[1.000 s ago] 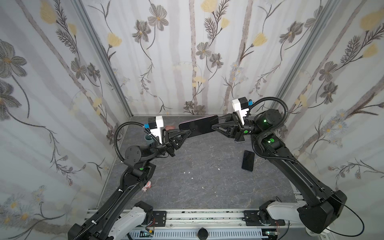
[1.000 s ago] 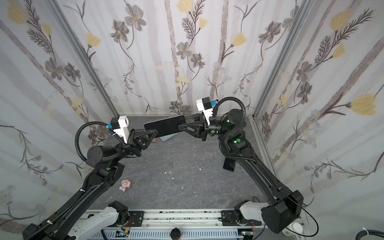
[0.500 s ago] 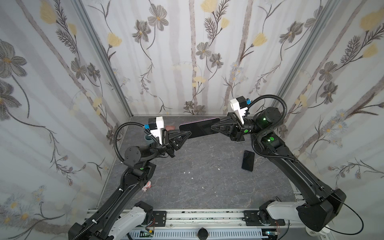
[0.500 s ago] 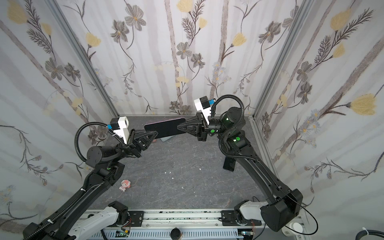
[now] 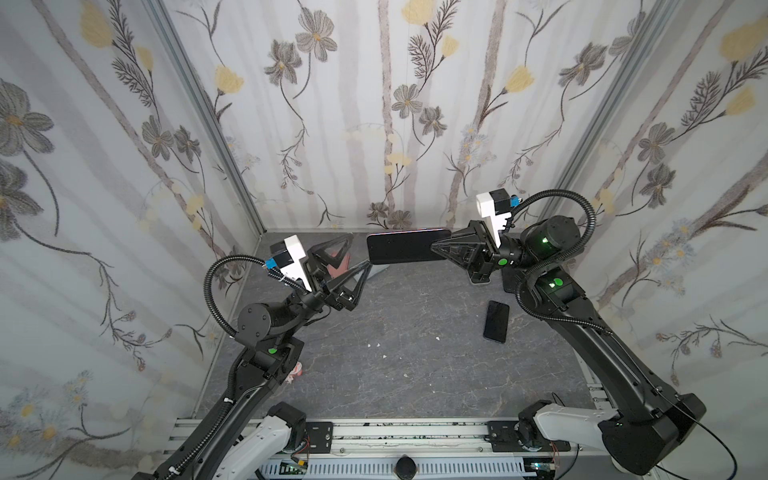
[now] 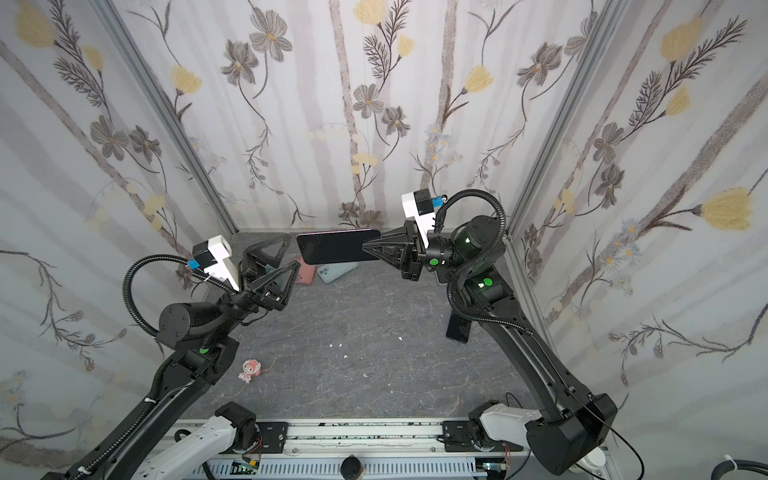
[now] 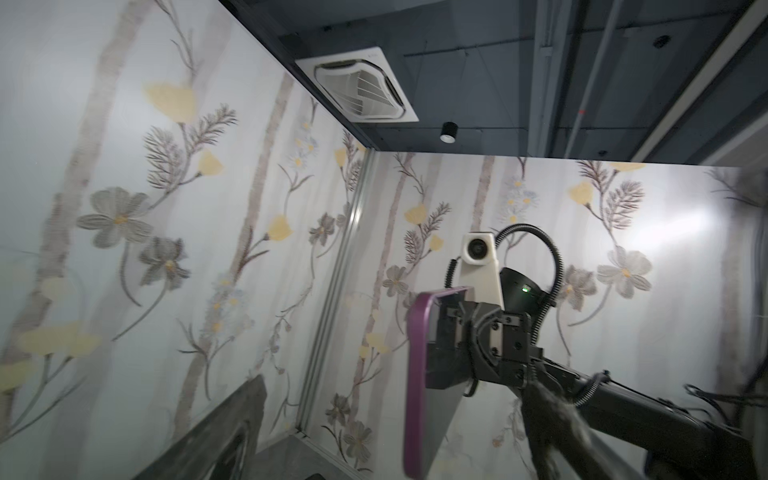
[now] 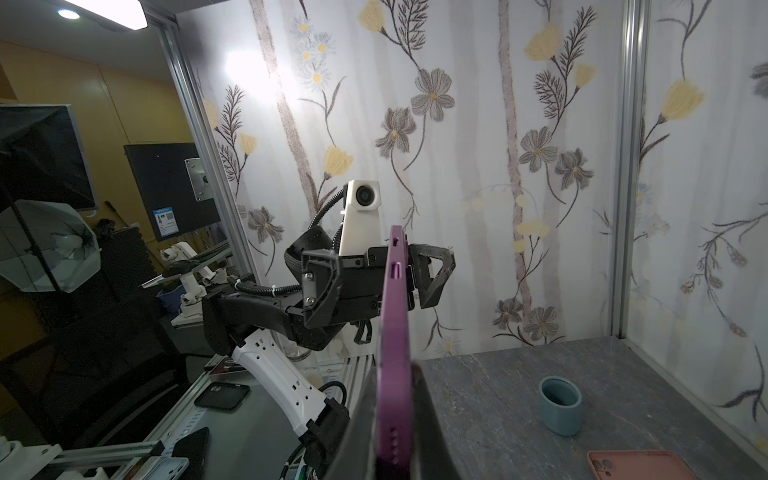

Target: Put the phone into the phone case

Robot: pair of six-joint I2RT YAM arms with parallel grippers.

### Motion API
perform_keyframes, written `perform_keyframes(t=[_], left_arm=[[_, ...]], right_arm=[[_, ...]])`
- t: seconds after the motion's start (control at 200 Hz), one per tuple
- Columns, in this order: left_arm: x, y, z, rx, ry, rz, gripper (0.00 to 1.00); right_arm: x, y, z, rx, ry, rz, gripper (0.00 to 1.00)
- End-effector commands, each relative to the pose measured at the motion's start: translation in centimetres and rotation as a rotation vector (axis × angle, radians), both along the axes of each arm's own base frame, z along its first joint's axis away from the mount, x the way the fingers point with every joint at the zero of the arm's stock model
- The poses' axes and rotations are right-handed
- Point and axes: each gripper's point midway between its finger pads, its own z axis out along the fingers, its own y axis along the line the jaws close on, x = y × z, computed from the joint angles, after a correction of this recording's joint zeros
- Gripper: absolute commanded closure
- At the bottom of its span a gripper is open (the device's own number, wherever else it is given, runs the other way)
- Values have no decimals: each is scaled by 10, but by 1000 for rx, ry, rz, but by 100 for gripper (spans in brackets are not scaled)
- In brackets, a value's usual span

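The right gripper (image 5: 436, 248) pinches one end of the phone (image 5: 403, 248), which looks seated in its purple case (image 8: 395, 332), and carries it alone. The left gripper (image 5: 360, 249), spread wide, sits just beyond the free end.

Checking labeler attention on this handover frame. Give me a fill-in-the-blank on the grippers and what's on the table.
1. The right gripper is shut on the phone with the ____ edge, holding it in the air.
2. The left gripper has its jaws ____ and does not grip the phone.
3. A black phone lies flat on the table, nearer the ____ arm.
4. Beside the light blue case lies a ____ case.

Missing words: purple; open; right; pink
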Motion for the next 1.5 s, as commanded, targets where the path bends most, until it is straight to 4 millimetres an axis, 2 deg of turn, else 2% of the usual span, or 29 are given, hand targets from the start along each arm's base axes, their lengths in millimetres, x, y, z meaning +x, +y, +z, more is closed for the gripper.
perform_keyframes(t=[0.0,0.125,0.25,0.38,0.44,0.605,0.624,0.634,0.684,0.759,0.829,0.949,1.024,1.239,1.499], left_arm=[[46,45,-21,-27,160,358,6],[81,54,-49,84,310,512,9],[133,53,-106,231,555,627,10],[179,22,-163,367,704,536,11],[201,7,-196,412,774,500,14],[251,-28,-278,497,966,409,27],[254,-32,-294,514,1000,397,29],[259,-35,-289,506,993,393,29],[271,-44,-312,529,1044,369,34],[287,-52,-345,552,1115,363,35],[302,-56,-367,568,1156,367,38],[317,-64,-400,584,1215,366,38],[322,-66,-413,586,1245,367,38],[320,-68,-457,631,1332,357,40],[314,-66,-485,664,1371,350,39]], right_arm=[[-3,-9,19,54,-70,-49,100],[-12,-16,29,70,-94,-52,100],[-18,-21,40,88,-119,-61,100],[-21,-25,46,102,-123,-71,100],[-20,-26,46,101,-117,-71,100],[-19,-28,48,107,-103,-69,100],[-19,-28,48,107,-100,-67,100],[-20,-28,48,109,-102,-66,100],[-21,-28,49,112,-103,-62,100],[-21,-30,51,114,-104,-60,100],[-21,-32,52,116,-103,-61,100],[-20,-35,53,117,-102,-60,100],[-21,-36,53,117,-95,-56,100],[-25,-41,54,125,-97,-54,100],[-31,-45,60,140,-102,-42,100]])
